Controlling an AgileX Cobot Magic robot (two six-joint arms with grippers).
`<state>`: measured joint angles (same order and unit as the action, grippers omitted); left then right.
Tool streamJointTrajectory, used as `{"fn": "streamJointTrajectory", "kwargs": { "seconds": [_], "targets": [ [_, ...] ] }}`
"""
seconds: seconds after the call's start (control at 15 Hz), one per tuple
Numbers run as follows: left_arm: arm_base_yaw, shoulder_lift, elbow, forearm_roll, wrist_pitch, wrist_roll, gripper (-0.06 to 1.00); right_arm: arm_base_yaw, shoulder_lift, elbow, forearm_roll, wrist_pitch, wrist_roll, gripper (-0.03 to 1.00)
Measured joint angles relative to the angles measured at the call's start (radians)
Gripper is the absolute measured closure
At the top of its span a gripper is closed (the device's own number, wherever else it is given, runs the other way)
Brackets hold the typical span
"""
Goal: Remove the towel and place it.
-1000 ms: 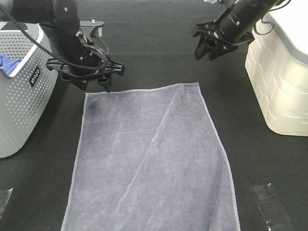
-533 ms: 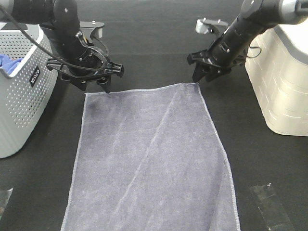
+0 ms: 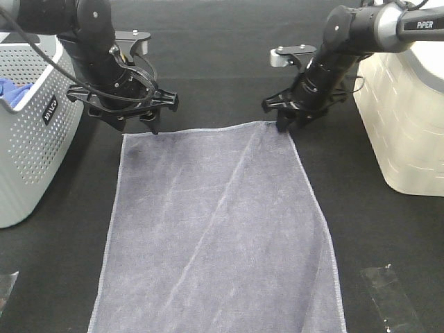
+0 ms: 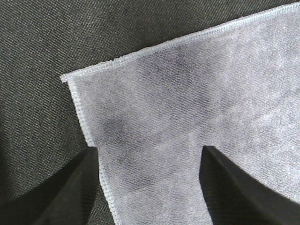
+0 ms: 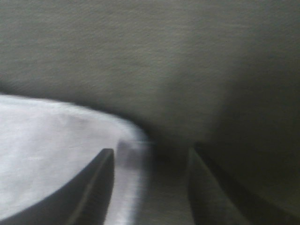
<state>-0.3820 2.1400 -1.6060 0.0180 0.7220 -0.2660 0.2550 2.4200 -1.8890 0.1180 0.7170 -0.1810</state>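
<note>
Towel (image 3: 215, 229) lies spread flat on the black tabletop (image 3: 222, 62), reaching from centre toward 6 o'clock. Left hand (image 3: 137, 123) hovers spread over its 11 o'clock corner; right hand (image 3: 291, 123), likewise spread, straddles the 1 o'clock corner.

White "PIPER" lettering on the right arm (image 3: 409, 25); small white brand mark on grey basket (image 3: 28, 142), unreadable

Slate-grey towel (image 3: 220, 229), faintly purple, spread flat on the black table (image 3: 222, 62). Long and rectangular, with a thin pale stitched hem along the edges. One soft crease running diagonally from the far right corner toward the near left. Far edge straight across, near end out of view.
</note>
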Motion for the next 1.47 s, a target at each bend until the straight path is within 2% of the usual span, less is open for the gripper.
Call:
{"fn": "streamJointTrajectory", "kwargs": {
  "seconds": [0.53,0.67,0.73,0.87,0.93,1.0,1.27,1.47],
  "targets": [
    [0.000,0.000,0.000,0.000,0.001,0.000,0.34,-0.001,0.025,-0.009,0.061,-0.025,-0.026,0.47],
    [0.000,0.000,0.000,0.000,0.001,0.000,0.34,-0.001,0.035,-0.015,0.054,-0.038,-0.027,0.57],
    [0.000,0.000,0.000,0.000,0.001,0.000,0.34,-0.001,0.036,-0.015,0.054,-0.043,-0.027,0.68],
    [0.000,0.000,0.000,0.000,0.002,0.000,0.34,-0.001,0.036,-0.015,0.056,-0.040,-0.027,0.81],
    [0.000,0.000,0.000,0.000,0.002,0.000,0.34,-0.001,0.036,-0.015,0.059,-0.035,-0.027,0.92],
    [0.000,0.000,0.000,0.000,0.002,0.000,0.34,-0.001,0.037,-0.015,0.061,-0.030,-0.027,0.97],
    [0.000,0.000,0.000,-0.001,-0.001,0.000,0.34,-0.001,0.023,-0.017,0.039,0.002,-0.026,0.97],
    [0.000,0.000,0.000,-0.001,-0.007,0.000,0.34,0.000,-0.024,-0.036,-0.097,0.045,0.055,0.97]
  ]
}}
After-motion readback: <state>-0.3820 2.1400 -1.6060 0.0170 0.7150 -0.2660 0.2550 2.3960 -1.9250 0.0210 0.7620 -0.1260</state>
